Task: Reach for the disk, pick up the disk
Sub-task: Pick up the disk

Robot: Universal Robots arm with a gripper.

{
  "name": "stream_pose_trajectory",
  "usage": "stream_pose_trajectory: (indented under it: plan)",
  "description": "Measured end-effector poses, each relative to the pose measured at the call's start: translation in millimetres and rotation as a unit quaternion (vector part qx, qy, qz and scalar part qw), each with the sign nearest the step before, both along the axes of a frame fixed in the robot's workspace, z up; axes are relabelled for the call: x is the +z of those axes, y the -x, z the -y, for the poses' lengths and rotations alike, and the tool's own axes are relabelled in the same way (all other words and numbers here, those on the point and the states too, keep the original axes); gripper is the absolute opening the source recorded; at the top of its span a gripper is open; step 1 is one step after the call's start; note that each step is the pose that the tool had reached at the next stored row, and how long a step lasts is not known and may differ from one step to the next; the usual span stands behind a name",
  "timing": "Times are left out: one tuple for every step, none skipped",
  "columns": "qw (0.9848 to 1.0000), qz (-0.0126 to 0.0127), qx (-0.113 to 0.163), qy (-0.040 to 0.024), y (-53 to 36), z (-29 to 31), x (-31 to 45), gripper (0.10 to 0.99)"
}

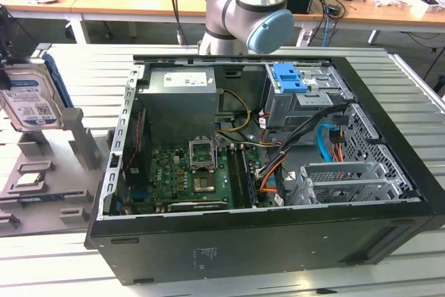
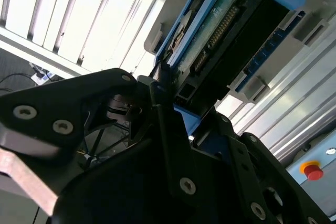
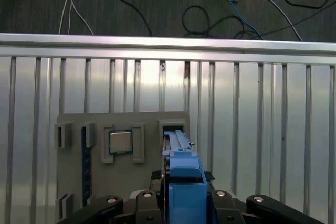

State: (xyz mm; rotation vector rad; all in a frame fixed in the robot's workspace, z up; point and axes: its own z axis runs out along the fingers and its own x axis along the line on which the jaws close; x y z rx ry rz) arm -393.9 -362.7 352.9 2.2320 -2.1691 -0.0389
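Note:
The disk (image 1: 29, 97) stands upright at the exterior view's far left, its white-and-blue label facing the camera and a blue rail along its edge, right over a slot of the grey holder plate (image 1: 42, 196). My gripper (image 1: 4, 73) comes in from the frame edge against the disk's upper end. In the first wrist view the disk (image 3: 184, 174) shows edge-on between the black fingers (image 3: 227, 203) of my gripper (image 3: 184, 196), which is shut on it. The second wrist view shows the disk's green board side (image 2: 220, 22) with a finger (image 2: 164, 98) against its end. Whether the disk still sits in the slot is unclear.
An open black computer case (image 1: 264, 241) lies in the middle of the slatted metal table, with a bare blue bracket (image 1: 290, 78) inside. The arm's base and shoulder stand behind it. A small chip (image 3: 121, 141) rests on the holder plate. Desks with cables stand behind.

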Motion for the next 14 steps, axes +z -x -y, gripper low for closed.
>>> stream_pose_trajectory:
  plan:
    - [1.0000,0.0000,0.000,0.0000,0.0,0.0,7.5,0.365]
    - [1.0000,0.0000,0.000,0.0000,-0.1,0.0,13.0,0.365]
    - [1.0000,0.0000,0.000,0.0000,-0.1,0.0,19.5,0.365]
    - [1.0000,0.0000,0.000,0.0000,-0.1,0.0,26.3,0.365]
    - [1.0000,0.0000,0.000,0.0000,-0.1,0.0,33.8,0.365]
    - [1.0000,0.0000,0.000,0.0000,-0.2,0.0,43.8,0.365]
    - [1.0000,0.0000,0.000,0.0000,-0.2,0.0,58.2,0.365]
    - [1.0000,0.0000,0.000,0.0000,-0.2,0.0,63.6,0.365]
    - [1.0000,0.0000,0.000,0.0000,-0.2,0.0,68.5,0.365]
    - [1.0000,0.0000,0.000,0.0000,-0.2,0.0,70.3,0.365]
    - [1.0000,0.0000,0.000,0.0000,-0.2,-0.1,72.4,0.365]
    - [1.0000,0.0000,0.000,0.0000,-0.2,0.0,75.9,0.365]
    - [1.0000,0.0000,0.000,0.0000,-0.2,0.0,78.9,0.365]
    - [1.0000,0.0000,0.000,0.0000,-0.2,-0.1,81.0,0.365]
